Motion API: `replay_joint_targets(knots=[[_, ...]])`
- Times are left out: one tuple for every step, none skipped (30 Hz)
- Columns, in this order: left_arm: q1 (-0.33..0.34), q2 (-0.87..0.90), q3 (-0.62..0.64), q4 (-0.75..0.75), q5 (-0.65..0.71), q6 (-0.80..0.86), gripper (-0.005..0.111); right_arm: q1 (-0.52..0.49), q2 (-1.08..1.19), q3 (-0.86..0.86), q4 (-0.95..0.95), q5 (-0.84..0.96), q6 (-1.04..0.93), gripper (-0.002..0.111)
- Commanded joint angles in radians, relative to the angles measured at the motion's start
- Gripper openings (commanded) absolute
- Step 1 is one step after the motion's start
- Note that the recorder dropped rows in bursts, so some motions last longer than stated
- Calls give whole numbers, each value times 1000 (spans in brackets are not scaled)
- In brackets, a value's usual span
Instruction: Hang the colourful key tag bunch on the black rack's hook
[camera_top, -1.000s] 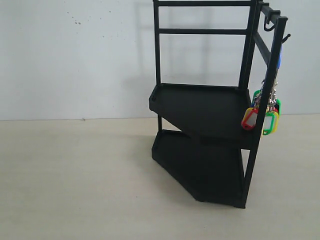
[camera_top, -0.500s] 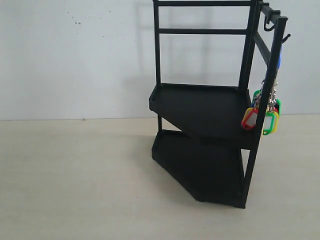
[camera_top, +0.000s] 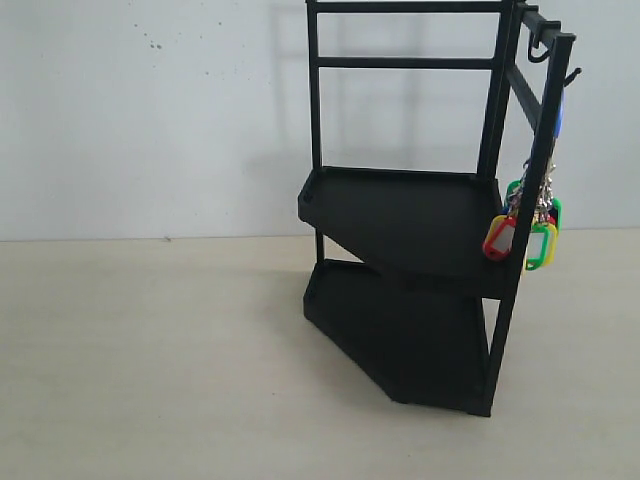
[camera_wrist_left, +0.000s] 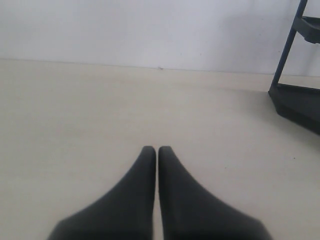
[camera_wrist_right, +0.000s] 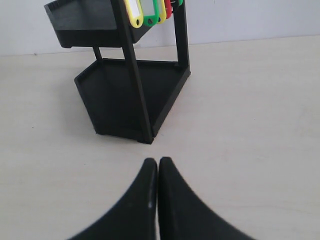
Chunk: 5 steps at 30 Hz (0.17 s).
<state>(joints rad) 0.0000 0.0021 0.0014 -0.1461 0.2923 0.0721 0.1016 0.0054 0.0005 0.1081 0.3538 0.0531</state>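
Observation:
The black rack (camera_top: 420, 230) stands on the table at the right of the exterior view. The colourful key tag bunch (camera_top: 525, 225) hangs down its right side from a hook on the top rail, its red, yellow and green tags beside the upper tray. The right wrist view shows the rack (camera_wrist_right: 135, 95) some way ahead, with the tags (camera_wrist_right: 147, 10) at the top edge. My right gripper (camera_wrist_right: 158, 162) is shut and empty over bare table. My left gripper (camera_wrist_left: 157, 150) is shut and empty too, with the rack's foot (camera_wrist_left: 297, 102) far off. Neither arm shows in the exterior view.
A pale table (camera_top: 150, 350) spreads out to the left of the rack and in front of it. A white wall (camera_top: 150, 110) rises behind.

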Motion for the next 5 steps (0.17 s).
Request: replay_joint_targets(knots=[[-1, -2, -1, 5, -8, 3, 4, -3, -5, -1, -9, -13, -5, 0], [-1, -2, -1, 5, -8, 3, 4, -3, -5, -1, -9, -13, -5, 0], [-1, -2, -1, 5, -8, 3, 4, -3, -5, -1, -9, -13, -5, 0], [-1, -2, -1, 5, -8, 3, 4, -3, -5, -1, -9, -13, -5, 0], [-1, -2, -1, 5, -8, 3, 4, -3, -5, -1, -9, -13, -5, 0]])
